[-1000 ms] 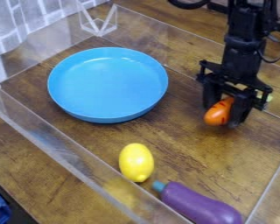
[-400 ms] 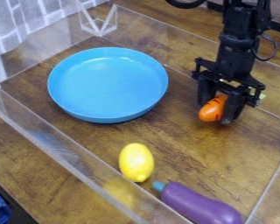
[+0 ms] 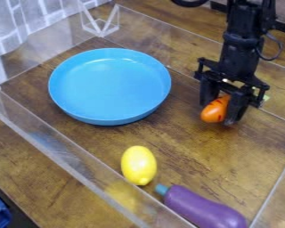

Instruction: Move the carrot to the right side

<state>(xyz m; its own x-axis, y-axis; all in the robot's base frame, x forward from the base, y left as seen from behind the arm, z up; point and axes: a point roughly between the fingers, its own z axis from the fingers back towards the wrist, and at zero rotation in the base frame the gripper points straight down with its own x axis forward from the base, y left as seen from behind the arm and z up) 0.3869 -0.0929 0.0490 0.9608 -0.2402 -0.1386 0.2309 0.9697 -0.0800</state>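
Note:
The carrot is a small orange piece at the right of the wooden table, just right of the blue plate. My gripper points straight down over it, and its black fingers stand on either side of the carrot, closed against it. The carrot's green top is hidden behind the fingers. I cannot tell whether the carrot rests on the wood or hangs just above it.
A blue plate lies at centre left. A yellow lemon sits near the front, and a purple eggplant lies at the front right. A low clear plastic wall rings the work area.

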